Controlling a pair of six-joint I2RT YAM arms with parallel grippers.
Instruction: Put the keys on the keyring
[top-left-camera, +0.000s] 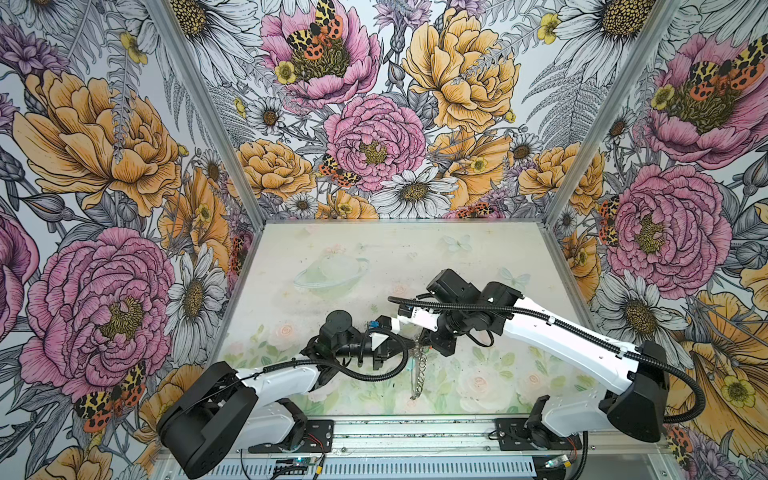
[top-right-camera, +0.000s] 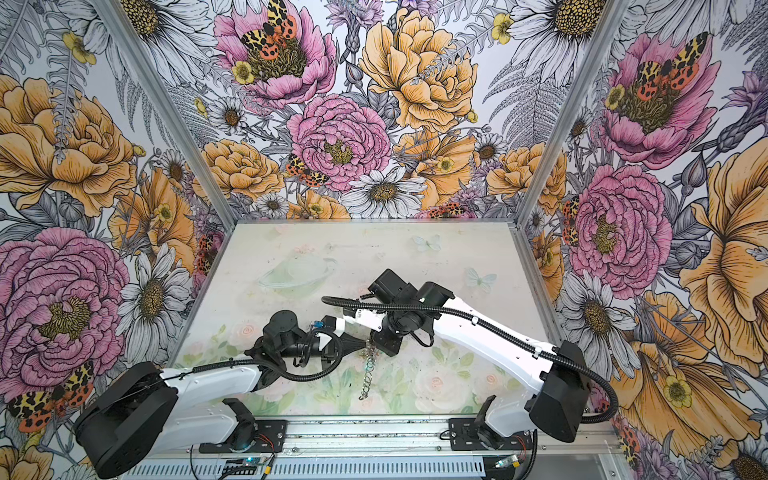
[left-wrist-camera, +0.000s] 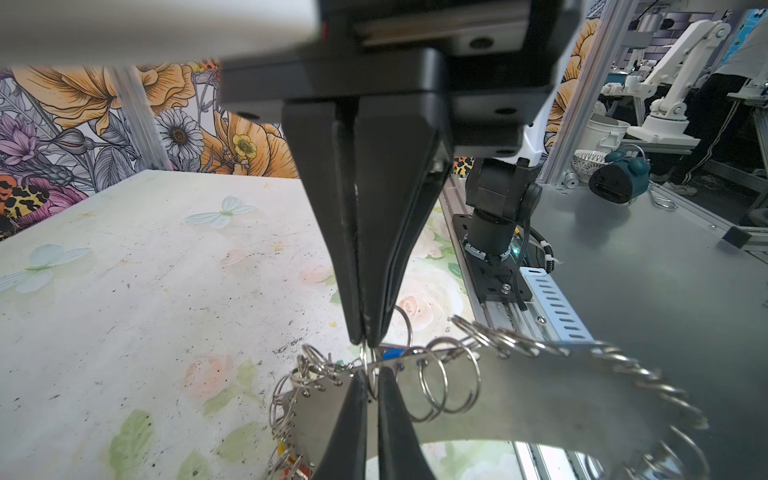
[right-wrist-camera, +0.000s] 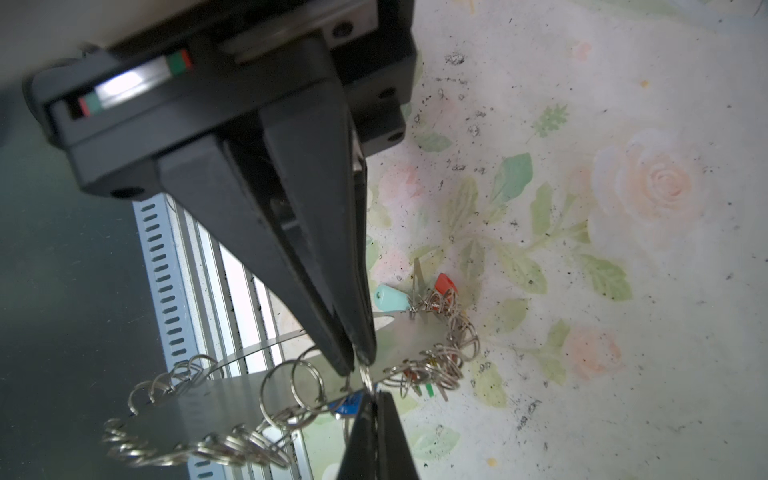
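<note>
We see the keyring (top-left-camera: 417, 370) running 12 to 6 o'clock, left gripper (left-wrist-camera: 365, 343) and right gripper (right-wrist-camera: 358, 362) both clamped on its 12 o'clock end.

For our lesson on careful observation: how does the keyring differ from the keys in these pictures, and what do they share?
Size: the keyring is one large hoop; the keys are several small tags. Look: the keyring is flat grey metal; the keys are coloured plastic, turquoise, red, green. Pose: the keyring spreads wide; the keys huddle at one stretch of it. Both carry silver wire rings.
</note>
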